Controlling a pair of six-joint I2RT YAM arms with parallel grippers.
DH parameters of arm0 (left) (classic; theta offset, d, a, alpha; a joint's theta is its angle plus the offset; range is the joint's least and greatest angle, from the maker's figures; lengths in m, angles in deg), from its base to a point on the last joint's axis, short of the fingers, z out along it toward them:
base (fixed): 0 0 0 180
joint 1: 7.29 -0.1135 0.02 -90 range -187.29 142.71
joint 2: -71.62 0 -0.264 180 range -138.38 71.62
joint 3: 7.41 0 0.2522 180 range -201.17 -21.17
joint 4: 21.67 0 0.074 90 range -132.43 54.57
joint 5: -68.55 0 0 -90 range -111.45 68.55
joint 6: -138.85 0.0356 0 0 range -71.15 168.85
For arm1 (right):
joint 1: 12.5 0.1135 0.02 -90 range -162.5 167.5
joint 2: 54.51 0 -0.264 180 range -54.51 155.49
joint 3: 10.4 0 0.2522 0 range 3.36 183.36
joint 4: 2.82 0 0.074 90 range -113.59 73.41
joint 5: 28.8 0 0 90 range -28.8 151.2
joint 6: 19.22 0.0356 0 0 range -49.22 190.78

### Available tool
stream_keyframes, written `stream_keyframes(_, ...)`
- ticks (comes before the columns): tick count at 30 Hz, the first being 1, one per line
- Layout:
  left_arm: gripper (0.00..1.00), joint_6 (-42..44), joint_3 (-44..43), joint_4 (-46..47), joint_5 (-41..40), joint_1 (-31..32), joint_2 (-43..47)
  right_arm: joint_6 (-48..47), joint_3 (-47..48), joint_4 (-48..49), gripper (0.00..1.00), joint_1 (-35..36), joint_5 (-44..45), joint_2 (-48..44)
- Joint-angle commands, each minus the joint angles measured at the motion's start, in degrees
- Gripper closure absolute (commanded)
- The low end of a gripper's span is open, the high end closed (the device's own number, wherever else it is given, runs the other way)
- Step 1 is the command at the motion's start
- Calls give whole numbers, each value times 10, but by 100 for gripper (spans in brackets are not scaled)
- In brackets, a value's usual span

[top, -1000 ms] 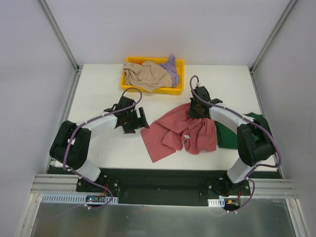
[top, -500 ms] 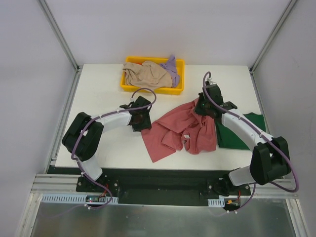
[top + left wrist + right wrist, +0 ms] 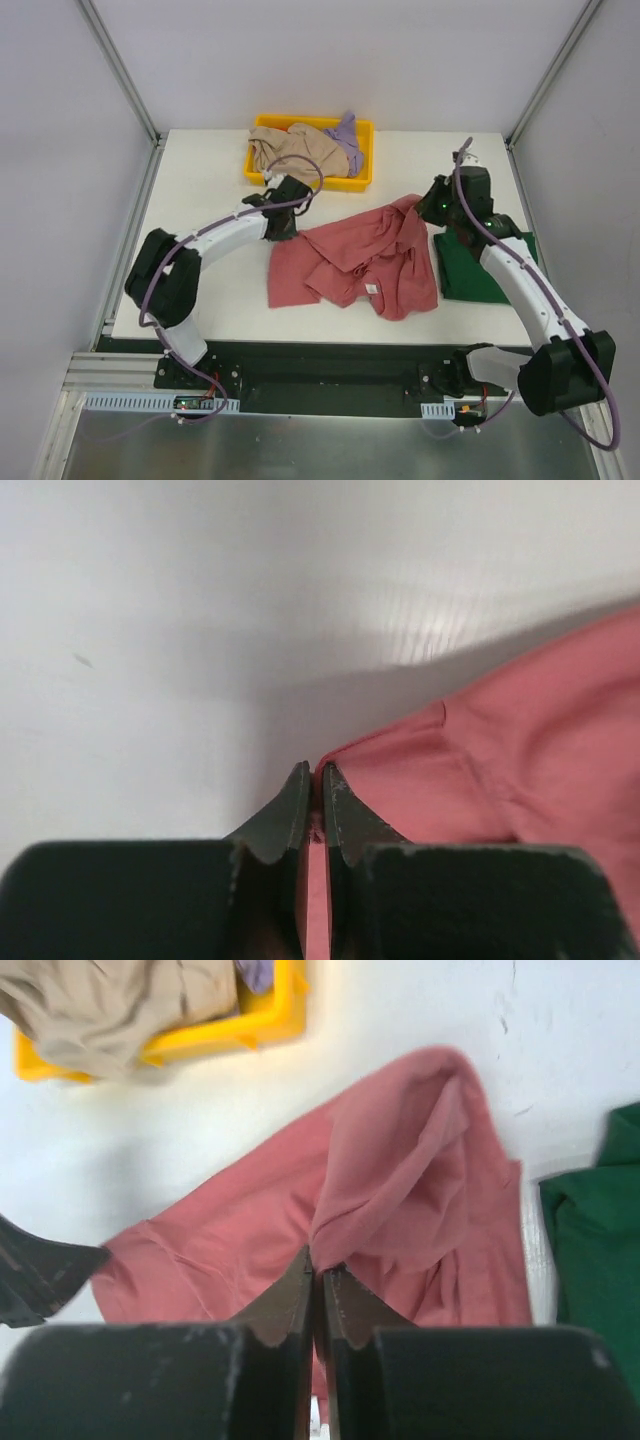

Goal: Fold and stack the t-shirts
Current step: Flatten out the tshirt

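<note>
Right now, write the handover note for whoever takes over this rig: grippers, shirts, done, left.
Left gripper: shut on the far left corner of the rose-red cloth t-shirt.
Right gripper: shut on its far right edge.
Dark green cloth t-shirt: flat at the right, apparently folded.
Beige cloth t-shirt and lavender cloth t-shirt: bunched in the yellow plastic tray.
Done: perhaps the green one.
Left: spread and fold the red, fold the tray's two, stack all four.
</note>
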Motion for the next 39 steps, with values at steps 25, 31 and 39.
stream_keyframes(25,100,335,-258,121,-286,-102,440,-75,204,-55,99,-70,29,-236)
stream_keyframes(31,100,354,-302,124,-264,-102,475,-76,253,-82,98,-70,-25,-261)
stream_keyframes(39,100,391,-341,140,-251,-101,509,-26,217,-108,96,-70,-102,-355)
